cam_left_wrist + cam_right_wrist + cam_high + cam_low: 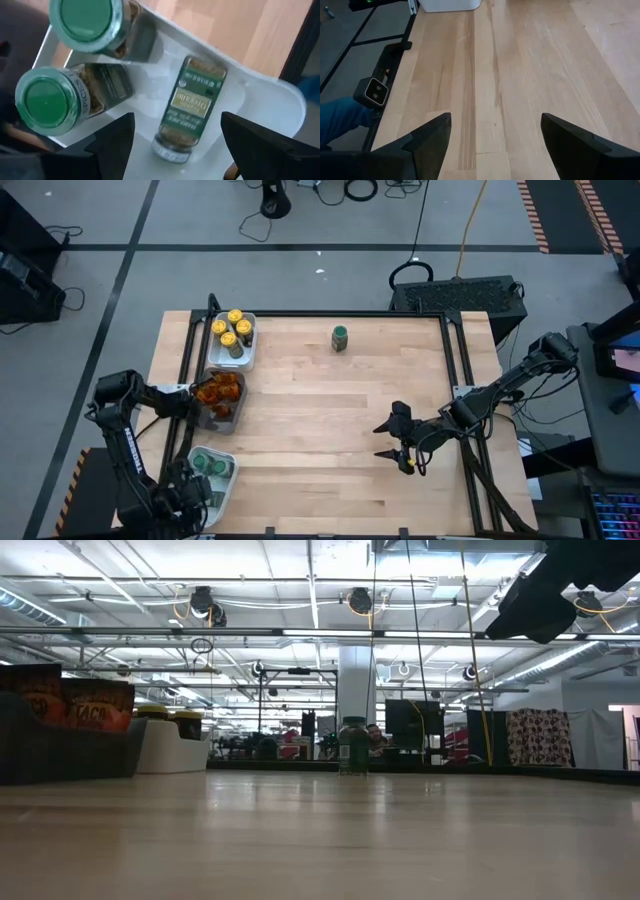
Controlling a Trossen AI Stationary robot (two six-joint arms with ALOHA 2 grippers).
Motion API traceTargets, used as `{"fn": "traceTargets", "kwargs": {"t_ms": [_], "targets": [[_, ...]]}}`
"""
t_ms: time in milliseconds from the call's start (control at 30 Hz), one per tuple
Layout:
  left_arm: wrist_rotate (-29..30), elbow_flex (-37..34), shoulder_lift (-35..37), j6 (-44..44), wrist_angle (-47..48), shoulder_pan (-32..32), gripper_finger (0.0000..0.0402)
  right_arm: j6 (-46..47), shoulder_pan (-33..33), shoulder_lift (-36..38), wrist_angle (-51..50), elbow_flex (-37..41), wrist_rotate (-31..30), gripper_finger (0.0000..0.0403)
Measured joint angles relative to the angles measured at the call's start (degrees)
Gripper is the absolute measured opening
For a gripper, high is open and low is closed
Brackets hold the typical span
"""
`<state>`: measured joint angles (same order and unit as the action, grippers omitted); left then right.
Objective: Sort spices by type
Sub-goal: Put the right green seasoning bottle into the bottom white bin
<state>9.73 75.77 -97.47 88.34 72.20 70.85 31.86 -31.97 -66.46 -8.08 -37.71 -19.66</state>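
One green-lidded spice jar [341, 337] stands alone on the table near the far edge, also in the low view [352, 745]. My left gripper [177, 150] is open over the near-left white tray [222, 485]. That tray holds two upright green-lidded jars [47, 102] and one lying on its side [187, 112]. The fingers are still above the lying jar without touching it. Yellow-lidded jars [232, 333] fill the far-left white tray. Orange-brown packets [220, 392] lie in the dark grey tray. My right gripper [395, 440] is open above bare wood [495, 125], right of centre.
The three trays line the table's left edge. A black frame rail [455, 360] runs along the far and right edges. Bare wood lies between the lone jar and my right gripper. A blue sleeve [340, 120] shows beyond the table edge in the right wrist view.
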Motion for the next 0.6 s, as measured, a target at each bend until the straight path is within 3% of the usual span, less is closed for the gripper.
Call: {"fn": "traceTargets", "kwargs": {"t_ms": [233,433,600], "targets": [[-1.32,-0.02,0.00,-4.75,1.24,0.00,0.0299,-0.18,0.00,0.00,-0.07,0.00,0.00,0.0290],[4.99,-0.25,0.00,-4.70,-0.33,0.04,0.0299,-1.27,0.00,0.00,-0.07,0.00,0.00,0.0290],[4.32,-1.33,-0.27,-4.83,-2.57,0.05,0.0299,-0.87,0.00,0.00,-0.09,0.00,0.01,0.0290]]}}
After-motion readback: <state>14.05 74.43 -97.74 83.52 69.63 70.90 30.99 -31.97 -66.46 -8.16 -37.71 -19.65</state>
